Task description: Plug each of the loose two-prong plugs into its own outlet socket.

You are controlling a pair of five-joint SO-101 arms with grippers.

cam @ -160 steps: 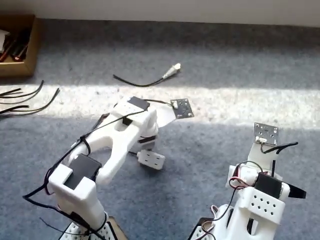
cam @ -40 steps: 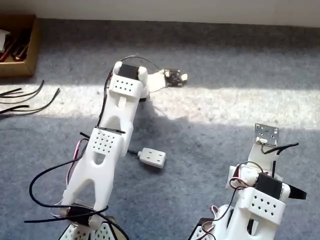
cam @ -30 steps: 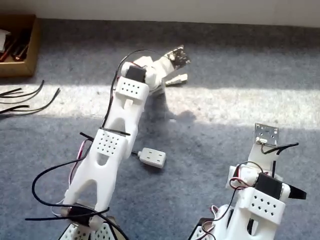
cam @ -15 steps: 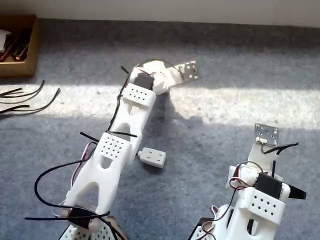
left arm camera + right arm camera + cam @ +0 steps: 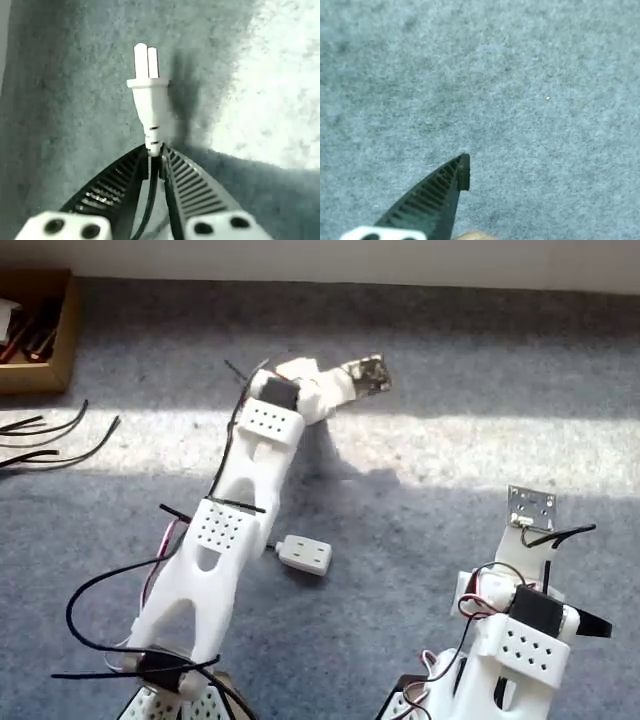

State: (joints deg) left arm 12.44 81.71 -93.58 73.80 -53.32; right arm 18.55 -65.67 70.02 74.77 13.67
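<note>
The left arm [image 5: 230,530] stretches from the near edge to the far middle of the grey carpeted table [image 5: 450,430], where the left gripper [image 5: 155,152] holds the white two-prong plug [image 5: 149,100] by its tail, prongs ahead of the jaws. The white plastic outlet block [image 5: 303,556] lies just right of that arm's forearm, and the right arm [image 5: 520,630] stands at the near right. The brown cardboard box [image 5: 45,335] sits in the far left corner, with loose black cables [image 5: 50,440] before it.
</note>
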